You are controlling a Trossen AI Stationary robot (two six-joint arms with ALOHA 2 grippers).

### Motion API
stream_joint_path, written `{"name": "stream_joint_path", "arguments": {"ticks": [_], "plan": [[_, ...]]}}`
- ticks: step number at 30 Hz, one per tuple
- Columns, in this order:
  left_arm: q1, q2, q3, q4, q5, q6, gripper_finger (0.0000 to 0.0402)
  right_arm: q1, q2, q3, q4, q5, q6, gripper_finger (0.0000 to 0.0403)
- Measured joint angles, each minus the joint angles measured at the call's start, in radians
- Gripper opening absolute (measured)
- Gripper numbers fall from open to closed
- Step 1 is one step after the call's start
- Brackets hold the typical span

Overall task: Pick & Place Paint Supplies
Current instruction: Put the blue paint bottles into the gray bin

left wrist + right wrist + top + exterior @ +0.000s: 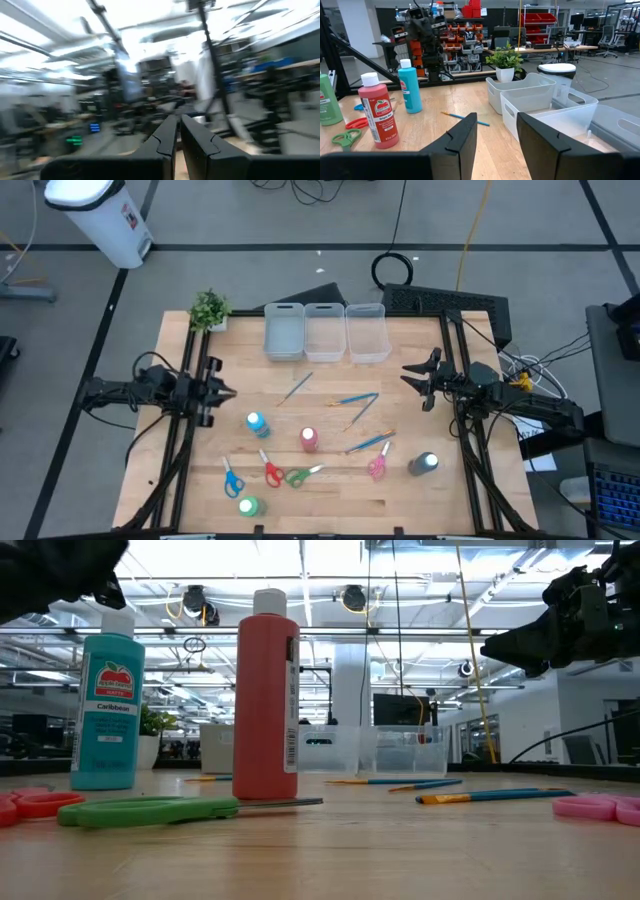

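Both grippers hung clear of the table — the left gripper point(228, 391) with fingers together and empty, the right gripper point(408, 372) parted and empty — with the paint bottles point(309, 439) and scissors point(271, 471) between them, untouched.

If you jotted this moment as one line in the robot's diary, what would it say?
left tool: shut, empty, raised at left edge | right tool: open, empty, raised near bins | bottles, scissors, brushes: all loose on table | bins: empty
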Motion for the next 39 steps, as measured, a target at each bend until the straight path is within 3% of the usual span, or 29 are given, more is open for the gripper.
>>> {"name": "stream_joint_path", "arguments": {"ticks": [8,14,22,29,39], "plan": [[0.0,0.0,0.0,0.004,-0.229,-0.004,0.0033,0.0,0.0,0.0,0.0,0.0,0.0,0.013],[0.007,0.0,0.0,0.008,-0.309,-0.22,0.0033,0.0,0.0,0.0,0.0,0.0,0.0,0.013],[0.017,0.0,0.001,-0.069,-0.314,-0.483,0.0033,0.0,0.0,0.0,0.0,0.0,0.0,0.013],[0.017,0.0,0.001,-0.238,-0.314,-0.51,0.0033,0.0,0.0,0.0,0.0,0.0,0.0,0.013],[0.016,0.0,0.001,-0.306,-0.257,-0.667,0.0033,0.0,0.0,0.0,0.0,0.0,0.0,0.013]]}}
